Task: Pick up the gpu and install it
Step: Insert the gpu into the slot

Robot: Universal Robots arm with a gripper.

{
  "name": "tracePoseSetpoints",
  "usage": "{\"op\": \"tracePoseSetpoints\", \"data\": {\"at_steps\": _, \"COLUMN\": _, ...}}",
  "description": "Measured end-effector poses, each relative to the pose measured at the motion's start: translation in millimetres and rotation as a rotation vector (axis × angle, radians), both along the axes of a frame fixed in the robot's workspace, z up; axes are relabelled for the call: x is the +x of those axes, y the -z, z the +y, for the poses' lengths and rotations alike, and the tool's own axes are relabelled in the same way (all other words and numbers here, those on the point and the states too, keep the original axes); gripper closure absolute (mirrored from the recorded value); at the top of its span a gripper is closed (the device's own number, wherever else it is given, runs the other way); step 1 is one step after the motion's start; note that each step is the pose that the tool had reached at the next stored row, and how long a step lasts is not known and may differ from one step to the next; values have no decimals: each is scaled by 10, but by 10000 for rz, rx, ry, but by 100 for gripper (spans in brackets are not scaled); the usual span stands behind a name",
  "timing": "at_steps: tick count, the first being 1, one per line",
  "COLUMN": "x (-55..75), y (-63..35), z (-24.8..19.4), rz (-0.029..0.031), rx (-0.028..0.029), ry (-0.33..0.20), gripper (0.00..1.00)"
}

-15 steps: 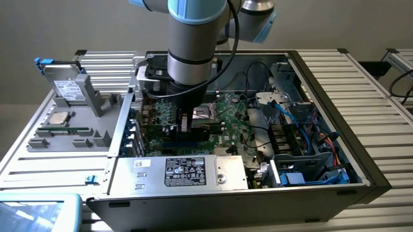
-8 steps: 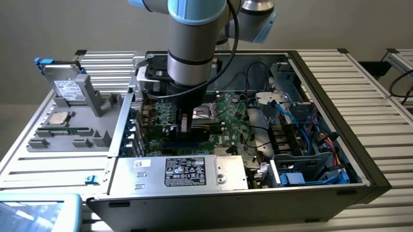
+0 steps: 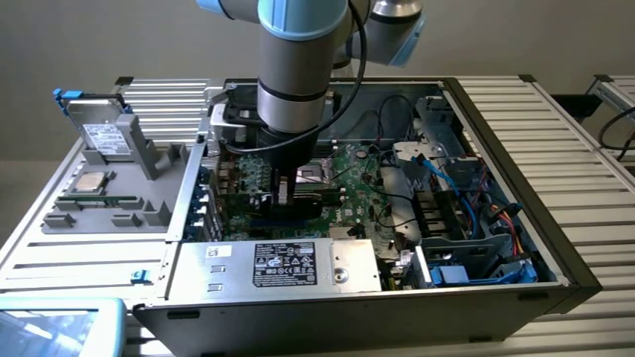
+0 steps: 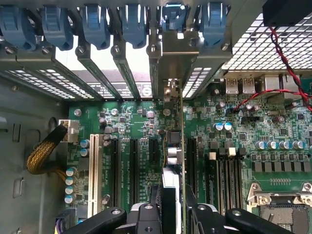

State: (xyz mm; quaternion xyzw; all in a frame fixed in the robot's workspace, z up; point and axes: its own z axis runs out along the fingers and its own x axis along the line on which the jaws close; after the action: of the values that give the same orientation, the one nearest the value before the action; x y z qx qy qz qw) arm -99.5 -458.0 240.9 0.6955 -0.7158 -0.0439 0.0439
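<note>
The black robot gripper (image 4: pixel 174 214) squeezes the thin green gpu card (image 4: pixel 173 152), which stands upright over the big green motherboard (image 4: pixel 273 122).

Green motherboard (image 4: pixel 141 122), blue latches (image 4: pixel 95 24), silver-bracketed gpu (image 4: pixel 181 112).

Looking down into a case (image 3: pixel 347 321) lying open on a slatted table (image 3: pixel 585 126), baring motherboard (image 4: pixel 131 117), power supply (image 3: pixel 278 264) and blue latches (image 4: pixel 95 24), beside a grey tray (image 3: pixel 149 172) bearing a drive (image 3: pixel 102 137) and a CPU (image 3: pixel 91 181).
</note>
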Motion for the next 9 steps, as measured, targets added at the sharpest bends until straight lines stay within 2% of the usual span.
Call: {"op": "tracePoseSetpoints", "data": {"at_steps": 9, "x": -1, "y": 2, "z": -4, "rz": -1, "rx": 4, "ry": 2, "gripper": 71}}
